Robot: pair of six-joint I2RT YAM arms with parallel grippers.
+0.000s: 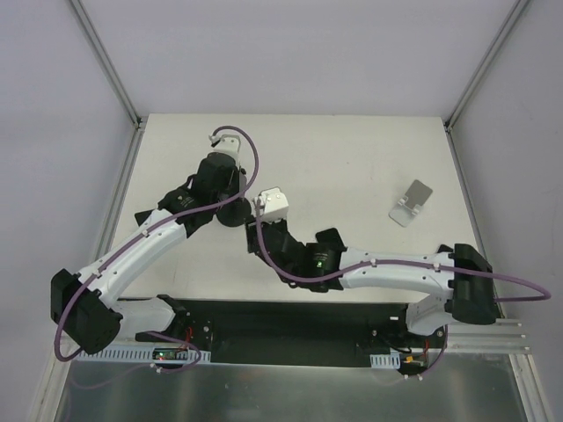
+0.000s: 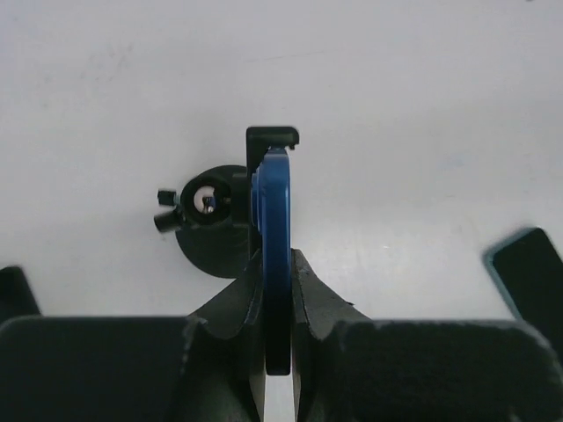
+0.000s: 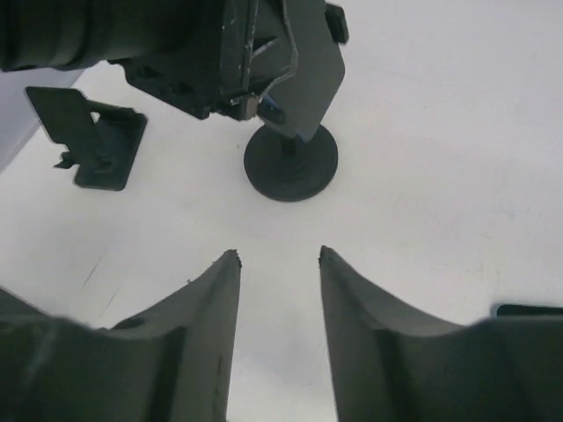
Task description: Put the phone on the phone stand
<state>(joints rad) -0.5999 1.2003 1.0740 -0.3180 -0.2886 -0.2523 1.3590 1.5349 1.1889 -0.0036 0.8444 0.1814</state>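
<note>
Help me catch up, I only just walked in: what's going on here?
The left gripper is shut on a blue phone, holding it edge-on right at the black round-based phone stand. The phone is not released, and I cannot tell whether it is seated. The right gripper is open and empty, hovering beside the stand. A silver stand sits apart on the right.
</note>
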